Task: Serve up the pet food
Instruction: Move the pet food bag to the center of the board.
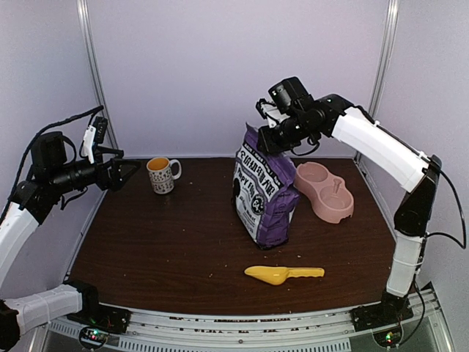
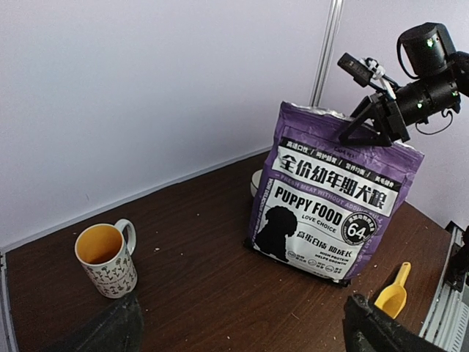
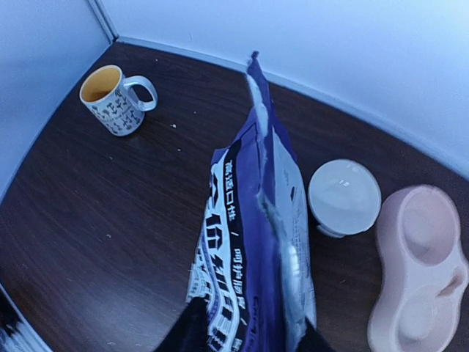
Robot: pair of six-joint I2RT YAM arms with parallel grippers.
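The purple "PUPPY FOOD" bag (image 1: 264, 194) stands upright mid-table; it also shows in the left wrist view (image 2: 330, 205) and the right wrist view (image 3: 249, 220). Its top is slit open, silver lining showing, and the kibble inside is hidden. My right gripper (image 1: 270, 139) sits at the bag's top edge with one finger on each side, closed against it (image 3: 253, 323). My left gripper (image 1: 128, 172) hangs open and empty above the table's far left (image 2: 242, 323). The yellow scoop (image 1: 282, 274) lies in front of the bag. The pink double bowl (image 1: 325, 191) stands to the right of the bag.
A patterned mug (image 1: 161, 174) with a yellow inside stands at the back left. A white round container (image 3: 344, 196) sits behind the bag, next to the pink bowl (image 3: 421, 271). Small crumbs dot the brown table (image 1: 168, 249). Walls close the back and sides.
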